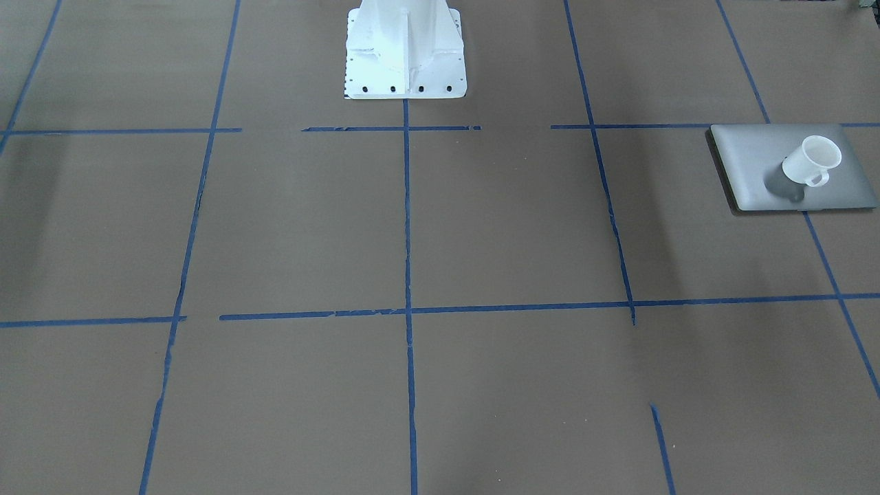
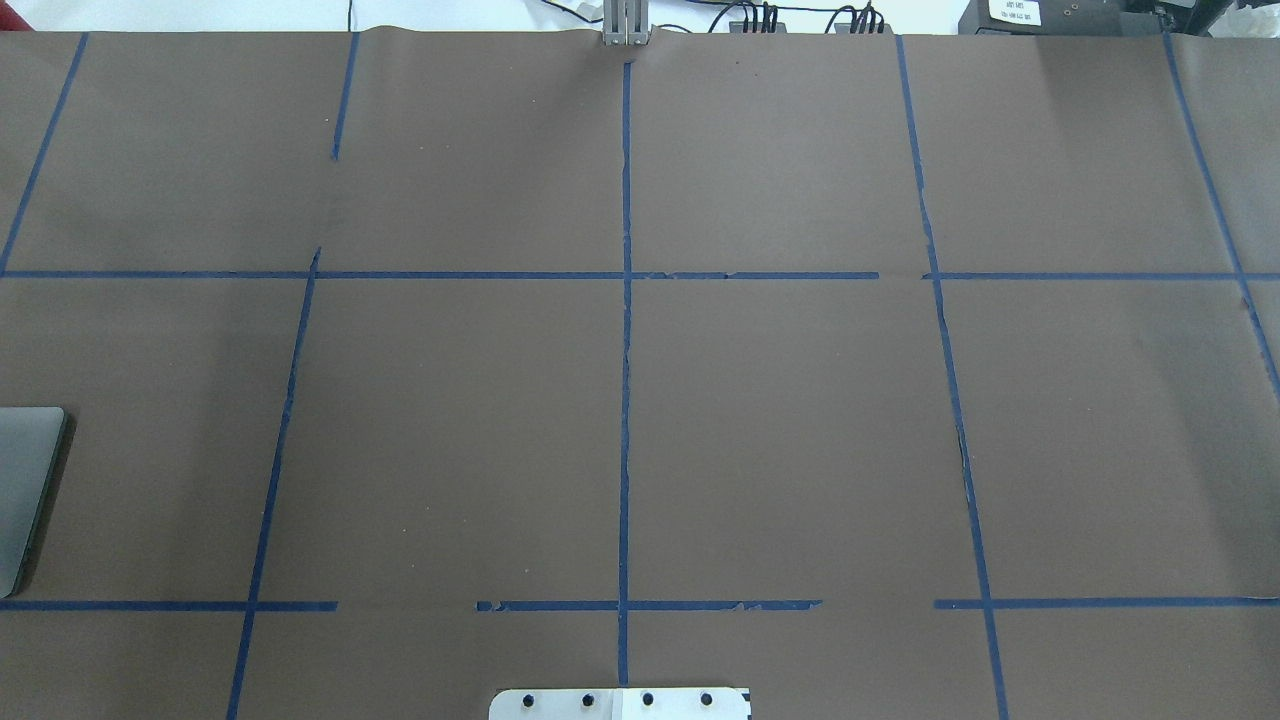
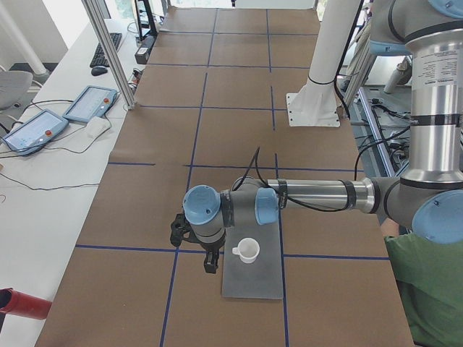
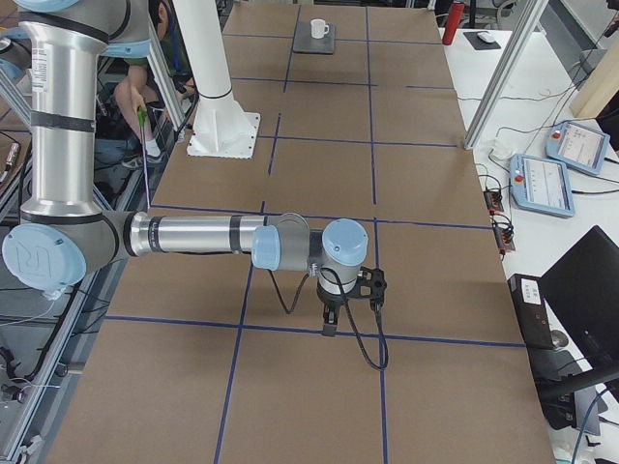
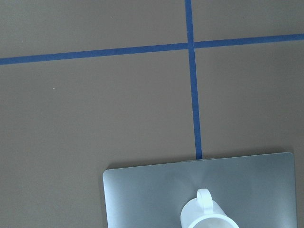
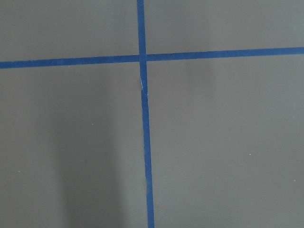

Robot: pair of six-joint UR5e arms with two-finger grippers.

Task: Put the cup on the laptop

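The white cup (image 1: 813,160) stands upright on the silver-grey laptop (image 1: 756,165), its handle toward the camera. Both also show in the exterior left view, cup (image 3: 248,251) on laptop (image 3: 253,282), and in the left wrist view, cup (image 5: 206,216) on laptop (image 5: 142,194). My left gripper (image 3: 210,262) hangs just beside the cup, over the laptop's edge, apart from it; I cannot tell whether it is open or shut. My right gripper (image 4: 329,324) points down over bare table far from the laptop (image 4: 314,41); its state cannot be told either.
Brown paper with a blue tape grid (image 1: 407,309) covers the table. The white robot base (image 1: 405,55) stands at mid table. A person in green (image 3: 427,289) sits by the left arm. Teach pendants (image 3: 90,103) lie on a side table.
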